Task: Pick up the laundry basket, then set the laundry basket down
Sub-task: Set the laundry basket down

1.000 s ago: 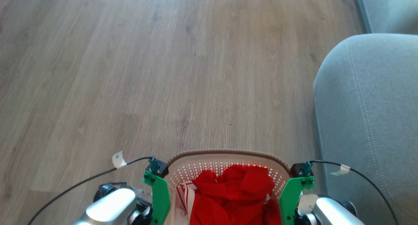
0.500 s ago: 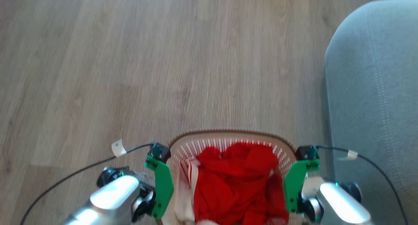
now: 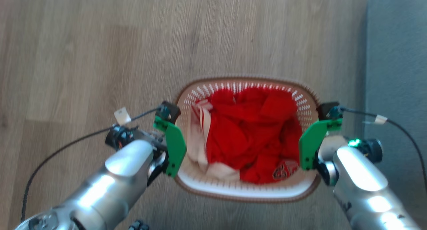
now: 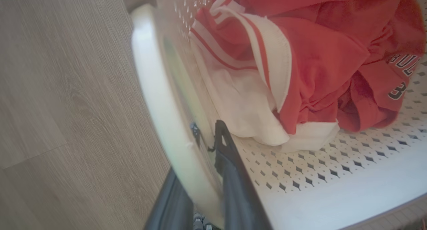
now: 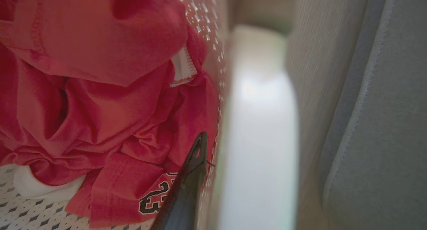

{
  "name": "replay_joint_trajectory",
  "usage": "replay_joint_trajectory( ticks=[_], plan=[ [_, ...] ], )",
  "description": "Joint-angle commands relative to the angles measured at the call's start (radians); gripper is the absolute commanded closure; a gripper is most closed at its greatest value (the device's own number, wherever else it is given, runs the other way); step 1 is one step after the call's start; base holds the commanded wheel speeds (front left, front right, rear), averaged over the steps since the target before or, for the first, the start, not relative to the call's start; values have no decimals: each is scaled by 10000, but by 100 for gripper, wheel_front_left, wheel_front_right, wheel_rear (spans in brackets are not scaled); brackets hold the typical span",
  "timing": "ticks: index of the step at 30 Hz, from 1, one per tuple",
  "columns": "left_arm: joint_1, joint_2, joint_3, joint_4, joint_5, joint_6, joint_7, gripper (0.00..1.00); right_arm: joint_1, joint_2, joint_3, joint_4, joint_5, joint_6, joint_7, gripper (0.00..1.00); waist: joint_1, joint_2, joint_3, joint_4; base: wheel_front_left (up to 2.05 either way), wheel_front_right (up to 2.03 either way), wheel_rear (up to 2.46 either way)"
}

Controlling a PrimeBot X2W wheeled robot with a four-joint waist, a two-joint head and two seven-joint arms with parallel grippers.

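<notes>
Wood-look plank floor (image 3: 100,39) on three sides, with a grey upholstered sofa (image 3: 397,73) down the right edge of the head view, near the right end of the laundry basket (image 3: 247,190). Basket in the lower middle of the head view, between the two silver forearms, long side across. Cannot tell whether resting on the floor or lifted off it.

Left end effector (image 4: 200,150) closed on the basket's left wall, one dark finger inside against the perforated plastic, the other outside under the white handle. Right end effector (image 5: 213,150) at the right wall: one finger inside beside the red cloth, the other hidden behind the blurred white handle, so cannot tell the grip. Fingers covered in the head view by green brackets (image 3: 175,146). Thin black cables (image 3: 66,146) looping off each wrist, a paper tag (image 3: 122,115) on the left one.

Inside: crumpled red clothes (image 3: 247,130), with a white red-striped piece (image 3: 200,123) at the left. Dark printed lettering partly folded away, "BUL" and "23" readable. Whole head view soft with blur.
</notes>
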Motion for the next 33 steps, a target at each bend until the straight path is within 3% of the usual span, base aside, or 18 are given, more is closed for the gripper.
replay_joint_trajectory(
  ticks=[1, 12, 33],
  plan=[
    [-689, -357, 40, -172, 228, -255, -306, 100, -382, 403, 262, -262, -273, 161, -278, 100, -3, 0, 1004, 205, 0, 0, 0],
    [-1964, -486, -77, 5, 291, -309, -1173, 100, -1525, 439, -715, 465, -988, 161, -1113, 100, -3, 0, 2979, 412, 0, 0, 0],
    [-2495, -489, -276, -444, 467, -375, -1204, 100, -2504, 450, -876, 1812, -951, 161, -1614, 100, -3, 0, 4331, 225, 0, 0, 0]
  ],
)
